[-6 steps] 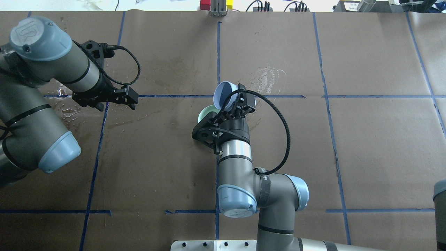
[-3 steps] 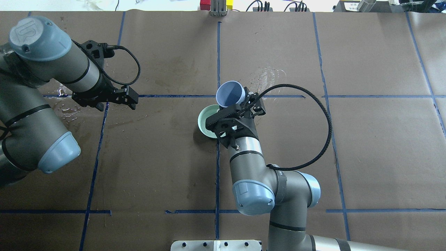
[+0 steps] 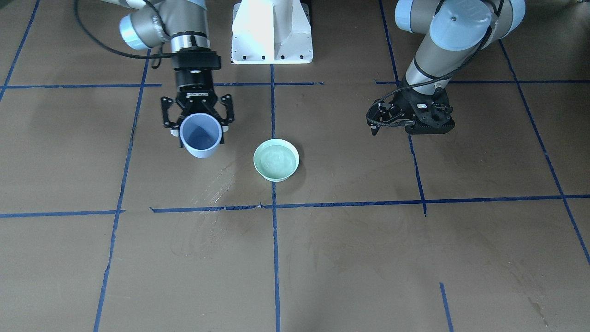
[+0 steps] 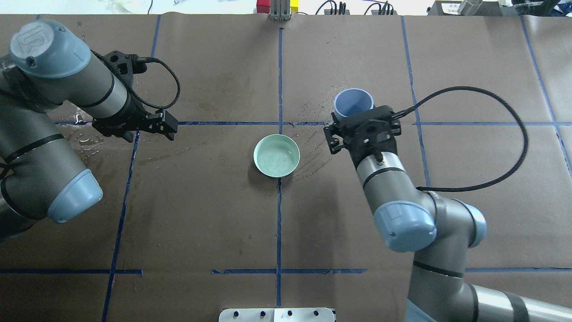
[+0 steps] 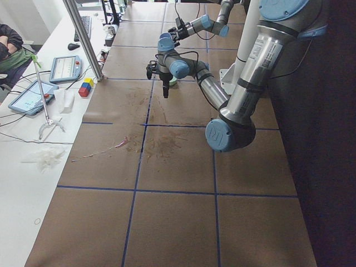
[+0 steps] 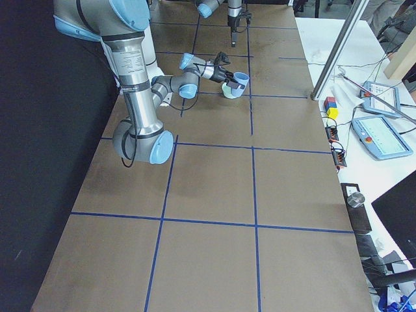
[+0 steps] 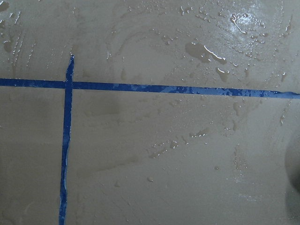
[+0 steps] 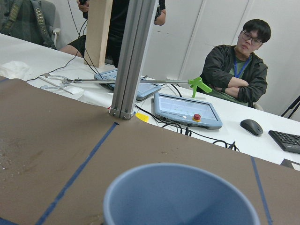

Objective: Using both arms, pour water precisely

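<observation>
Blue cup (image 4: pixel 354 102) stands upright clamped in right claw (image 4: pixel 355 114); left claw (image 4: pixel 167 126) open.

Open table (image 4: pixel 201 214) around one bowl (image 4: pixel 276 156)
In the overhead view you can reach the bowl, mid-frame, from top, bottom and left: it stands well apart from both grippers. The right gripper (image 4: pixel 361 117), closed on the cup (image 4: pixel 353 102), and the right arm (image 4: pixel 402 219) block centre-right down to lower right; the left gripper (image 4: pixel 169 126) and left arm (image 4: pixel 44 134) fill the left edge.
</observation>
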Motion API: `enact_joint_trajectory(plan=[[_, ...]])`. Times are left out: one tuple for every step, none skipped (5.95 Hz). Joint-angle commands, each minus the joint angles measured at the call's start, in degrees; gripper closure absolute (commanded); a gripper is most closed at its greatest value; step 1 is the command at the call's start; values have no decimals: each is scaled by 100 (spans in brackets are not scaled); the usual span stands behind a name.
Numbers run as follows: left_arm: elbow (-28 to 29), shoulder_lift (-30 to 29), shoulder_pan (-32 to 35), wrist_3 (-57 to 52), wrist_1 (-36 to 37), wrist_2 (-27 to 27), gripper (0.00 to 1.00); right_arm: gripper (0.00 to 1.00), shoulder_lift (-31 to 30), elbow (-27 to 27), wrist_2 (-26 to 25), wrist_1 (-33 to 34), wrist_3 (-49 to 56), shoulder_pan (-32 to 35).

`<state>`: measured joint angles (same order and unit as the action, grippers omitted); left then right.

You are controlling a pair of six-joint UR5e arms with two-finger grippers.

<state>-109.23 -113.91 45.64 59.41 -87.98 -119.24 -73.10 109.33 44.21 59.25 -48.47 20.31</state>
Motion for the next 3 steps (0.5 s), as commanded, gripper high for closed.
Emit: enact_joint_trajectory(plan=[[-2, 0, -3, 0, 0, 6, 0, 100, -1025, 282, 115, -446, -197, 340], [-2, -9, -3, 0, 0, 6, 0, 100, -1596, 273, 106, -989, -198, 490], [-11, -9, -3, 0, 0, 6, 0, 100, -2028, 256, 115, -1220, -198, 631]])
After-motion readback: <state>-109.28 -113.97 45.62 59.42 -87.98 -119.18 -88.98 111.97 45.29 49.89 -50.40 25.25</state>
